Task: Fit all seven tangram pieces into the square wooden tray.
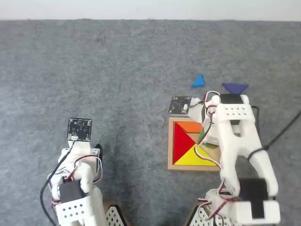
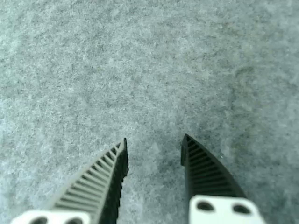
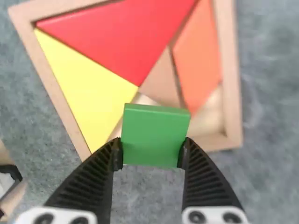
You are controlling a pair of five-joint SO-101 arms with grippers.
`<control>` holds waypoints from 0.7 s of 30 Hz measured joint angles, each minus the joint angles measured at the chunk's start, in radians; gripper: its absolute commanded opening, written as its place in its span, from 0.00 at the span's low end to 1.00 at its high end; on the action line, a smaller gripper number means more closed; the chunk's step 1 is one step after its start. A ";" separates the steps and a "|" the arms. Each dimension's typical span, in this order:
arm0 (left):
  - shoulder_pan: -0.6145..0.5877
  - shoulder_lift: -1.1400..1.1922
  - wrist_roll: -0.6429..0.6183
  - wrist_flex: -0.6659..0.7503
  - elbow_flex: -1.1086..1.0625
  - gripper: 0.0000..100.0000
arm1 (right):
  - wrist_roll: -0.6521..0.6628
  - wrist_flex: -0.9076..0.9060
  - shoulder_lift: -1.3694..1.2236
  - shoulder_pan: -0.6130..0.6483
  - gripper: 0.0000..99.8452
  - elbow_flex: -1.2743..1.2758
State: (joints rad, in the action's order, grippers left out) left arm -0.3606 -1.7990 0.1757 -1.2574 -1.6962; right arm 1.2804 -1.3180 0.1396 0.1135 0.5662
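The square wooden tray [image 1: 170, 143] lies at the right and holds a red triangle [image 1: 181, 140], a yellow triangle [image 1: 197, 157] and an orange piece [image 1: 190, 126]. In the right wrist view the same tray [image 3: 232, 70] has the red triangle [image 3: 121, 35], yellow triangle [image 3: 88, 88] and orange piece [image 3: 198, 60] in it. My right gripper [image 3: 152, 151] is shut on a green square [image 3: 155, 135], held above the tray's bare corner. A light blue triangle [image 1: 198, 81] and a dark blue triangle [image 1: 234, 87] lie on the carpet beyond the tray. My left gripper [image 2: 154, 149] is open over bare carpet.
Grey carpet [image 1: 94, 70] covers the whole table. The right arm [image 1: 235, 136] stretches over the tray's right half and hides it in the high view. The left arm [image 1: 75, 183] sits folded at the near left, far from the tray.
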 measured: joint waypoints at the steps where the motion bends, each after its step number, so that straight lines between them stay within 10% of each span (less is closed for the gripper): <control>1: 0.000 0.000 0.000 0.000 0.000 0.18 | 0.009 0.000 -0.021 0.005 0.06 0.000; 21: 0.000 0.000 0.000 0.000 0.000 0.18 | -0.189 0.201 -0.084 -0.017 0.06 0.087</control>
State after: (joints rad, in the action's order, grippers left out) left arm -0.3606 -1.7990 0.1757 -1.2574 -1.6962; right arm 1.0917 -1.1170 0.0552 0.0967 0.6536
